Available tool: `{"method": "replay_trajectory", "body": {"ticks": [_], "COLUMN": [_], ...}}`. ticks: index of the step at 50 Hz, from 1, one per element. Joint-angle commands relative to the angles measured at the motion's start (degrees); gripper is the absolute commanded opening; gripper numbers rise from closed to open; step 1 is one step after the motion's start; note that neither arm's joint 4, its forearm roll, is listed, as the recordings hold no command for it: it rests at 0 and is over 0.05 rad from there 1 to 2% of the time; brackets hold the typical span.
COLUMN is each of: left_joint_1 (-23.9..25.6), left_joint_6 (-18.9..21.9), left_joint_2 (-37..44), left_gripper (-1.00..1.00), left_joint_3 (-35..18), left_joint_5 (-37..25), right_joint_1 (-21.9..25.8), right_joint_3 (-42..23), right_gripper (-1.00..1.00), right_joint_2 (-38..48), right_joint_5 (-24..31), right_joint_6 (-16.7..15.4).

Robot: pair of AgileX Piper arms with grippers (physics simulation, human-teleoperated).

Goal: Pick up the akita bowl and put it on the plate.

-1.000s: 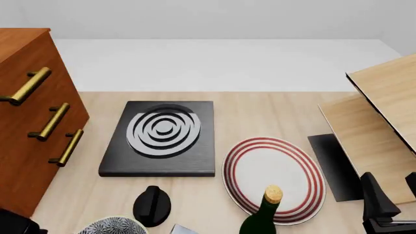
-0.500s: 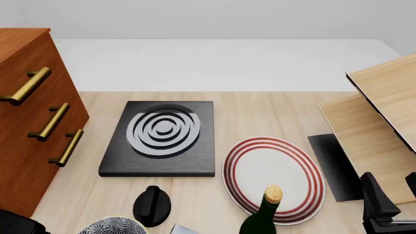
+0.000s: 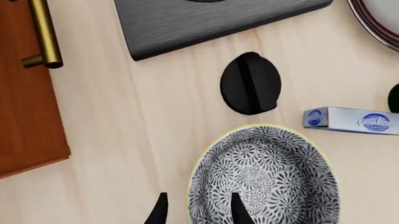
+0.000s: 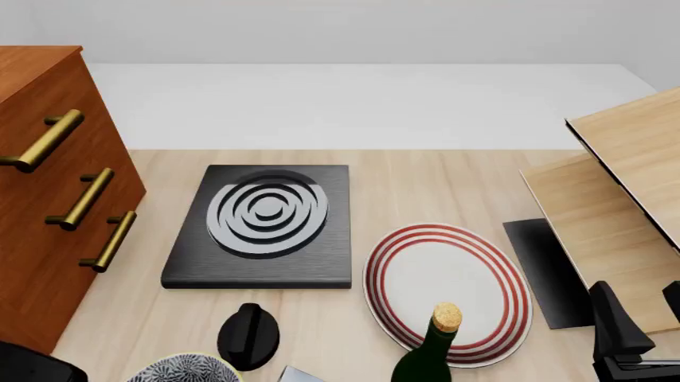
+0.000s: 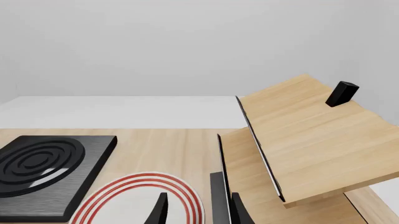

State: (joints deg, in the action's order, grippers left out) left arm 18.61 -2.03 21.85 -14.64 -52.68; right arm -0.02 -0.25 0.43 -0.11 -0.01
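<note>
Left gripper above akita bowl rim, jaws parted.

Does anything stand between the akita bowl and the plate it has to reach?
Yes. In the front view a green corked bottle rises at the plate's near edge, with a small blue box lying between it and the akita bowl.

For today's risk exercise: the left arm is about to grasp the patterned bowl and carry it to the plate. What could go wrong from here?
1. The left pincer is still above the akita bowl's rim, so the bowl might tip or slip.
2. The wine bottle stands at the plate's near edge and could be knocked over.
3. The knob and small box lie close by.
</note>
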Motion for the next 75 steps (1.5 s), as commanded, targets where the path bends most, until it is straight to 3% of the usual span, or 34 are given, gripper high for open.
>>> {"method": "replay_trajectory", "body": {"ticks": [1,75], "left_joint_1": [0.1,0.9], "left_joint_6": [-0.1,0.4], "left_joint_2": [0.3,10.1], "left_gripper": [1.00,1.00], "left_joint_3": [1.6,10.1], "left_joint_5": [1.6,16.3], "right_joint_1": [0.0,0.0], "right_joint_3": [0.0,0.0], "right_gripper": [1.00,1.00], "right_joint_2": [0.0,0.0], "right_joint_5": [0.0,0.0], "right_joint_6": [0.0,0.0]}}
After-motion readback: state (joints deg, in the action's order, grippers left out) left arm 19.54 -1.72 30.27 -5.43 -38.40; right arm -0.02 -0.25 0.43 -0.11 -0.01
